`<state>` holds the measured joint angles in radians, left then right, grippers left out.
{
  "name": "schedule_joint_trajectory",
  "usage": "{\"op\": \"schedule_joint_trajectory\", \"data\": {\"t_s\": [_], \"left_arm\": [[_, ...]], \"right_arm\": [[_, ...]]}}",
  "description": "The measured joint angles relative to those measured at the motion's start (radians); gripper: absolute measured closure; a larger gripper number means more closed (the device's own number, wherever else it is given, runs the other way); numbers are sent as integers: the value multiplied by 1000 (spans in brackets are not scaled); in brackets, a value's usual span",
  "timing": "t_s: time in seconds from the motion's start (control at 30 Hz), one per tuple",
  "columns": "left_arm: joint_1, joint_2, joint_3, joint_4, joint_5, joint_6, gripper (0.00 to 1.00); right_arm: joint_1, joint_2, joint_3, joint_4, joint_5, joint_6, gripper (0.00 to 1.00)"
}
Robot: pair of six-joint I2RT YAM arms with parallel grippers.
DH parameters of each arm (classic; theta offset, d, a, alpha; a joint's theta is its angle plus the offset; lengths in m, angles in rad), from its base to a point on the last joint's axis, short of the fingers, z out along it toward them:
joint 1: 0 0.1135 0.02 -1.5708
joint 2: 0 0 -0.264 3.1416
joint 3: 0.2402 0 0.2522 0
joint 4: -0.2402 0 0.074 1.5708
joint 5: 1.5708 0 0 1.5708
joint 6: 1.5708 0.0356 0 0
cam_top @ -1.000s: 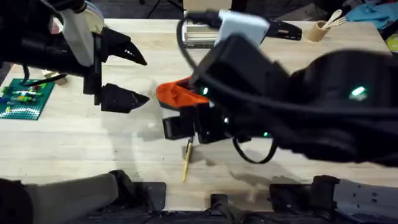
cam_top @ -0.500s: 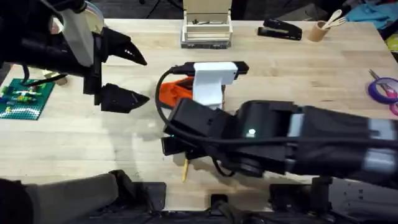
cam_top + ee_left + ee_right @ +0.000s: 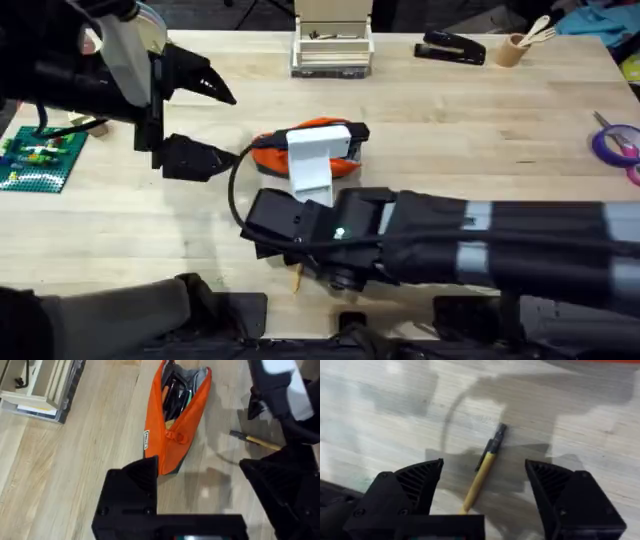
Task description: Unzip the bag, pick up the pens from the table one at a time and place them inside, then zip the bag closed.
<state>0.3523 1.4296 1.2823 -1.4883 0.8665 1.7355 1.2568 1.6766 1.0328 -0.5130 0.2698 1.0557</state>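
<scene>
Pen [image 3: 481, 476] lies flat on the counter [image 3: 520, 150] between your right gripper's [image 3: 485, 491] spread fingers; descend crooked and it rolls away, while left gripper [image 3: 207, 125] hangs spread beside the bag [image 3: 175, 415].

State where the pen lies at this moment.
The pen lies flat on the table, between the right gripper's open fingers; overhead, it is just nearer the bases than the bag.

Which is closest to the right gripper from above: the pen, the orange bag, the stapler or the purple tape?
1. The pen, just beneath the right gripper.
2. The orange bag, mid-table behind it.
3. The stapler, far edge.
4. The purple tape, far right edge.
</scene>
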Motion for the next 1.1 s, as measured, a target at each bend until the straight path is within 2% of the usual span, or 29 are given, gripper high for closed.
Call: {"op": "schedule_joint_trajectory", "data": {"t_s": [0.1,0.2,0.23,0.33,0.4,0.43,0.47,0.83,1.1], "left_arm": [[0,0,0,0,0,0,7],[0,0,0,0,0,0,7],[0,0,0,0,0,0,7],[0,0,0,0,-1,0,7],[0,0,0,0,-1,0,7],[0,0,0,0,-3,0,8],[0,0,0,0,-3,0,7],[1,0,0,0,-3,0,7],[44,0,0,0,-3,0,7]], "right_arm": [[3,15,0,-2,12,1,59],[5,18,0,-13,27,6,216],[3,24,0,-6,37,12,449],[3,27,0,-2,41,15,678],[3,30,0,2,40,17,789],[3,30,0,4,44,18,927],[3,30,0,5,45,18,953],[-2,30,0,4,46,18,960],[-5,17,0,-21,44,-2,964]]}}
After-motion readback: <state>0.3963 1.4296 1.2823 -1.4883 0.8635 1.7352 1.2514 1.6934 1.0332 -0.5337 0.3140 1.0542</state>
